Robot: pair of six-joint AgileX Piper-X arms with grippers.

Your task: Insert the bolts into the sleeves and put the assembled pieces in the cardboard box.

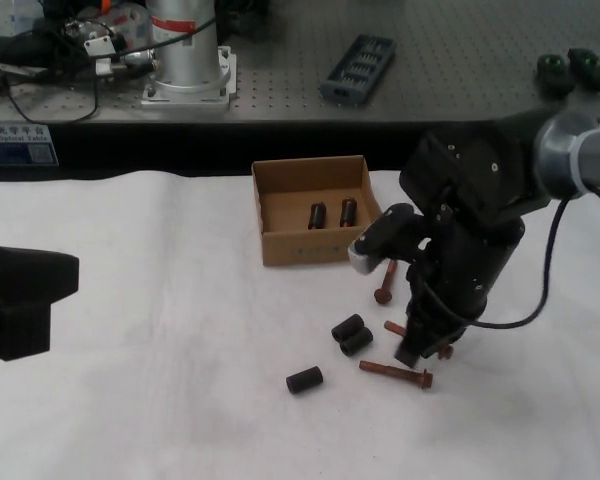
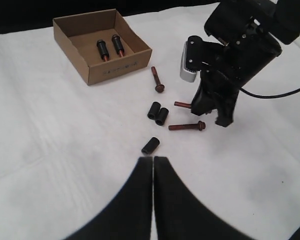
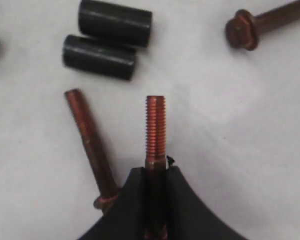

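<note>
My right gripper (image 3: 155,172) is shut on a copper bolt (image 3: 155,125), whose threaded end points toward two black sleeves (image 3: 115,22) lying side by side. In the high view this gripper (image 1: 418,350) hangs low over the cloth right of the sleeve pair (image 1: 350,334), with the held bolt (image 1: 394,327) sticking out. A second bolt (image 1: 395,374) lies just in front, a third (image 1: 385,282) nearer the cardboard box (image 1: 280,248). A lone sleeve (image 1: 304,380) lies apart. The box holds two assembled pieces (image 1: 332,213). My left gripper (image 2: 153,172) is shut on nothing, short of the lone sleeve (image 2: 150,145).
White cloth (image 1: 160,400) covers the bench. Behind it a perforated metal table carries a metal column base (image 1: 185,60), a dark tray (image 1: 358,66) and cables. My left arm (image 1: 15,300) stands at the left edge, far from the parts.
</note>
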